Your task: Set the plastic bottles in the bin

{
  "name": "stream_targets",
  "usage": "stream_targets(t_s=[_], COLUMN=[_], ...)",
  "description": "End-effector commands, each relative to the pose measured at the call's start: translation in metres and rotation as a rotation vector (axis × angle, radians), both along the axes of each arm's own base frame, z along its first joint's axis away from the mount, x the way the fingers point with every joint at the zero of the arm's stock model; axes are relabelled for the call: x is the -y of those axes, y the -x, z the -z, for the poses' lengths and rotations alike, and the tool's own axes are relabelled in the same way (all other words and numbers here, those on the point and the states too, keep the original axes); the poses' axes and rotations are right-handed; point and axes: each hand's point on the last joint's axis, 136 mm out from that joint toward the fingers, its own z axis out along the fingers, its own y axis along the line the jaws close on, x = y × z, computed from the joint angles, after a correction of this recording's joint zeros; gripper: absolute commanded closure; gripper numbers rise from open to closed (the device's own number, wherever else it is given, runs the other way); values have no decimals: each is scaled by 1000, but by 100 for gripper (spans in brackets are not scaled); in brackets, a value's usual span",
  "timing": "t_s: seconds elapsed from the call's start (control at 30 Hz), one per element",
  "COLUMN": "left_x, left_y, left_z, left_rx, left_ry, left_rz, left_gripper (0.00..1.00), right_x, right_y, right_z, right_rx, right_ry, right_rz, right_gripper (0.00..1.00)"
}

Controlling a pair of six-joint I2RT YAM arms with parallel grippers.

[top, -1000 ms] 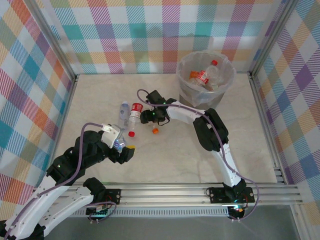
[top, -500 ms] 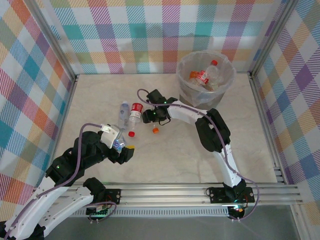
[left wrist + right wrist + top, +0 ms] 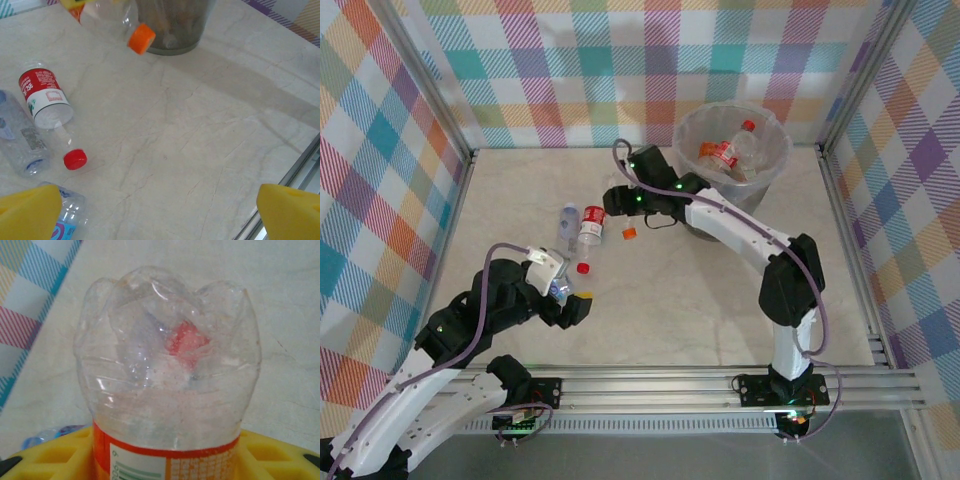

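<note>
**Between table and bin, the right gripper [image 3: 623,216] clamps an orange-capped bottle [image 3: 628,231]**

At the near left of the pale table [image 3: 660,300], the left gripper [image 3: 568,298] hovers high with its jaws spread wide. Its yellow pads [image 3: 29,212] hold nothing. A blue-labelled bottle [image 3: 65,222] lies just beside the left pad.

Farther back, a clear bottle [image 3: 567,221] and a red-labelled bottle [image 3: 590,226] lie side by side on the table. The red cap [image 3: 75,159] points toward the near edge.

Right of that pair, the right arm reaches across and its gripper is closed around the orange-capped bottle. The right wrist view shows the orange-labelled body seated between the yellow pads, with the lobed clear base facing the camera. From the left wrist view, the bottle hangs tilted with its cap lowest, just in front of the bin's foot.

At the back right corner stands the bin [image 3: 772,165], upright. Several bottles already lie inside, one with a red label [image 3: 725,153].
</note>
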Motion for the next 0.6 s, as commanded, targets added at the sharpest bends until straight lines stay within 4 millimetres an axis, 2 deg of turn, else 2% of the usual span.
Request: stream_targets(t_s=[0.0,0.13,0.3,0.43,0.57], left_x=[8,14,24,35,48], left_y=[-2,0,-3,-9,-15], left_z=[-31,-44,-63,-74,-76], left_rx=[59,62,99,109,92], left_ry=[73,106,164,195,209], left_rz=[26,52,82,110,143], left_gripper=[0,0,0,0,0], right_x=[11,28,58,85,114], right_y=[5,0,-17,-31,-45], right_z=[-50,-84,-117,-135,-147], right_rx=[9,32,91,131,161], right_ry=[-85,-164,-213,-207,-204], right_rz=[55,116,207,267,327], right_gripper=[48,49,49,49,50])
